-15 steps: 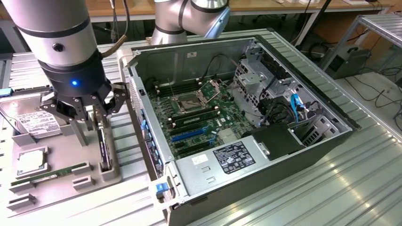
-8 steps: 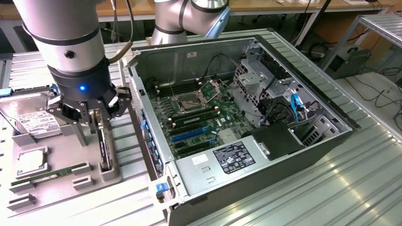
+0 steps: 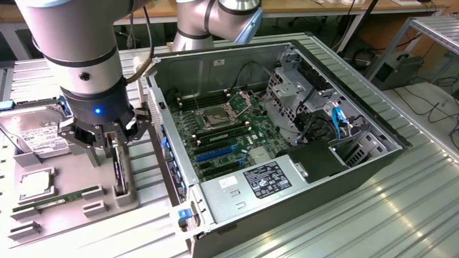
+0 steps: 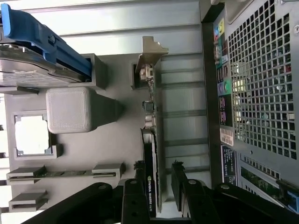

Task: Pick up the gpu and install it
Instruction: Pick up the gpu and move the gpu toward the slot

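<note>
Grey moulded holder tray point(image 3: 72, 180) lies on the ribbed metal tabletop point(image 3: 373, 215) at the exterior view's left, just beside the open computer case point(image 3: 215, 64).

1. Task item: the gpu point(image 3: 120, 174) stands on its long edge in a slot along the right side of the tray, the side nearest the case. In the wrist view the gpu point(image 4: 150, 154) appears as a thin dark board. Its silvery bracket point(image 4: 147, 53) sits at the end away from the gripper.
2. Gripper: the gripper point(image 3: 105, 153) is lowered over the card. In the wrist view the gripper point(image 4: 158, 165) straddles the board, one finger on each side. A gap shows between the card and one finger, so the gripper is released, not clamped.
3. Other tray items: a hard drive point(image 3: 32, 131) at the far left, a square processor point(image 3: 32, 184) nearer, and a green memory stick point(image 3: 57, 198) nearest.
4. Case: the side panel is off and the motherboard point(image 3: 229, 129) is exposed
</note>
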Robot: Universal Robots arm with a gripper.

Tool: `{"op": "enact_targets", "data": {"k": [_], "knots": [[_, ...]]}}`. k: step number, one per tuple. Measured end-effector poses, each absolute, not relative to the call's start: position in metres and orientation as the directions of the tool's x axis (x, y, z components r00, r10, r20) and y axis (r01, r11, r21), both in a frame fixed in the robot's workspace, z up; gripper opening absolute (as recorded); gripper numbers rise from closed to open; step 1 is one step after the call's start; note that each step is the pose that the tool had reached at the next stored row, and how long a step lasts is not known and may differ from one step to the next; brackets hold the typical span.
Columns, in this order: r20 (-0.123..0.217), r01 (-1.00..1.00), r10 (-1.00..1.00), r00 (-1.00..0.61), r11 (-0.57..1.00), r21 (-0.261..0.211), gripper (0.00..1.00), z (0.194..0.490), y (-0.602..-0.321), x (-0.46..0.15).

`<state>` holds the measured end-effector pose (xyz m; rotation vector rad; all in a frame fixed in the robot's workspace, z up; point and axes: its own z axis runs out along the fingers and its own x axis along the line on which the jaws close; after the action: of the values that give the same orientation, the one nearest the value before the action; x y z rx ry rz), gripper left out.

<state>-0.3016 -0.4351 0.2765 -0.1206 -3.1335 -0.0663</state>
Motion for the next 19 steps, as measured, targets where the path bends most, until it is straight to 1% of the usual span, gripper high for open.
{"op": "enact_targets", "data": {"k": [15, 18, 19], "knots": [[0.007, 0.099, 0.099, -0.995, 0.994, 0.042, 0.36, 0.245, -0.426, -0.308], [0.012, 0.102, 0.102, -0.995, 0.994, 0.041, 0.36, 0.239, -0.426, -0.308], [0.014, 0.102, 0.102, -0.995, 0.994, 0.041, 0.35, 0.239, -0.426, -0.308]]}}
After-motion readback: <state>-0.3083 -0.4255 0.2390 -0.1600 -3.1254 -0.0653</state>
